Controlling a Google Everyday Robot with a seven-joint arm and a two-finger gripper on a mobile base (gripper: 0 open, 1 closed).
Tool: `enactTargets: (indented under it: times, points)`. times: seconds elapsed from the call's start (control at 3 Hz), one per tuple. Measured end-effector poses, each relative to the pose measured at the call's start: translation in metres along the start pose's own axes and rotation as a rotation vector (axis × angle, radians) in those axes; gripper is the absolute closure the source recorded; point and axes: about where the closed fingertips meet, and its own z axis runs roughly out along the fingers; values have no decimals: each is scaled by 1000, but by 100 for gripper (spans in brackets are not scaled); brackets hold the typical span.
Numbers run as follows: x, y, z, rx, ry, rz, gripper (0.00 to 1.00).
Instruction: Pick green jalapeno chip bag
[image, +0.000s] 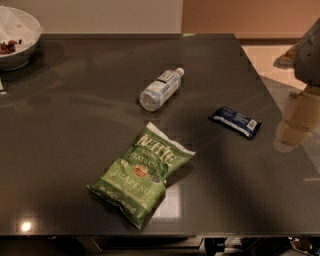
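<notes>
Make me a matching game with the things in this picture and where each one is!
Things:
1. green jalapeno chip bag
2. water bottle
3. dark blue bar
4. gripper

Places:
A. at the far right edge of the picture
B. nearest the front edge of the table
C. lying on its side near the middle
D. flat on the right part of the table

Pairs: 1-B, 2-C, 3-D, 4-A
</notes>
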Motion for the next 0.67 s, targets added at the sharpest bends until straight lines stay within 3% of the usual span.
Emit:
enactTargets:
  times: [0.33, 0.67]
  points:
    - [-1, 0, -1, 2, -3, -3, 0]
    - [-14, -3, 6, -13, -34, -43, 0]
